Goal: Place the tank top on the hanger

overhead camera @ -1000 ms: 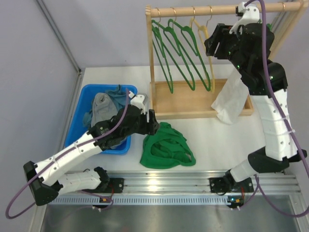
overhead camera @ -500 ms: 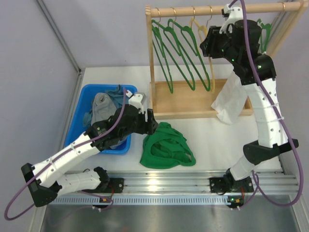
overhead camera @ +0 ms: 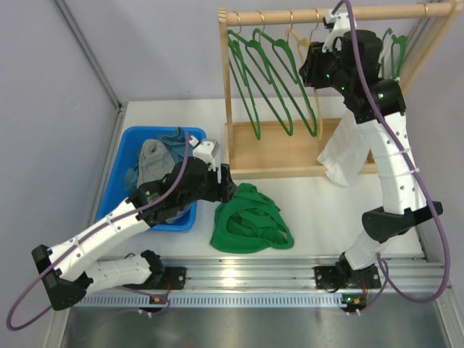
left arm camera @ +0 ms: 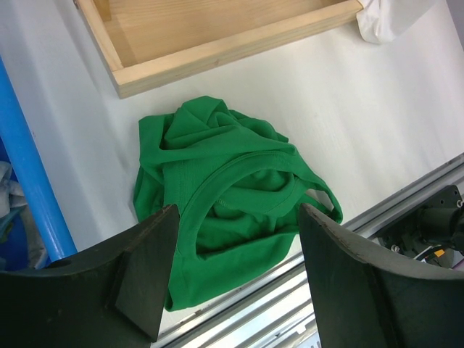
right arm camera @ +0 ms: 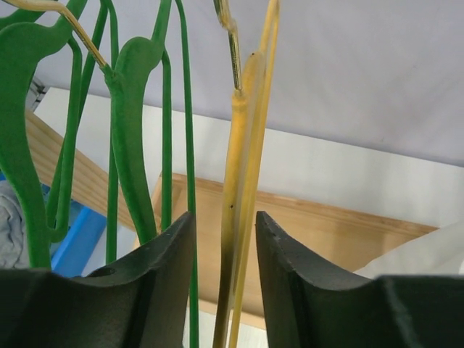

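Tank top (left arm camera: 217,167) lies crumpled on the table (left arm camera: 377,109), just in front of the wooden rack base (left arm camera: 217,51), not on any hanger. Left gripper (left arm camera: 238,212) hovers above it, jaws spread wide, holding nothing; likely staged for a pick. Right gripper (right arm camera: 225,239) is up at the rail (overhead camera: 275,16), jaws part-open astride the yellow hanger (right arm camera: 243,145), not clamped; presumably to lift it away from the dark green hangers (right arm camera: 134,109). No labels or writing legible

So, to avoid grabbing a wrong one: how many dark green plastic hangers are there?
4 dark green hangers. Three hang together on the wooden rail, left of the thin yellow hanger; the fourth hangs further right, partly behind the right arm, which may hide more.
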You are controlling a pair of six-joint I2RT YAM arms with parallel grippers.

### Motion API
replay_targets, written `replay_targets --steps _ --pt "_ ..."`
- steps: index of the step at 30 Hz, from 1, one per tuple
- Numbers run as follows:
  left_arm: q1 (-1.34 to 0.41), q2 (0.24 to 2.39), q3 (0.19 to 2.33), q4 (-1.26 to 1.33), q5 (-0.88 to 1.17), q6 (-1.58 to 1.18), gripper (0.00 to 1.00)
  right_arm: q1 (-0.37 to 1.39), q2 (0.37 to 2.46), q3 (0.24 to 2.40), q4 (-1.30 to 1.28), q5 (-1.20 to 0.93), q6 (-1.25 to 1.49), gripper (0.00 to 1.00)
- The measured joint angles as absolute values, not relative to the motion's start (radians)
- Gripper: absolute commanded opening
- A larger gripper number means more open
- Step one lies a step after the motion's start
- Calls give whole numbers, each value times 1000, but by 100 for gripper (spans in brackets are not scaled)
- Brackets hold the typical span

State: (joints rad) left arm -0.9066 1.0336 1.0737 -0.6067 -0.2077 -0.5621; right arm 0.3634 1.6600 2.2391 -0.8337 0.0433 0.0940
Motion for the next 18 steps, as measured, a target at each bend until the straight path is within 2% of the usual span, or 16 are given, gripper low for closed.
replay_targets --steps 2,3,9,18 --pt "-907 1034 1074 -607 -208 -562 72 363 1660 2239 -834 49 86 31" --pt "-907 1034 1074 -607 -208 -562 72 363 1660 2239 -834 53 83 24" --pt "-907 1034 1074 -607 -208 -562 72 363 1660 2239 -833 93 61 1" --pt "-907 1031 1074 -607 -217 -563 72 363 1658 2239 -822 139 43 0"
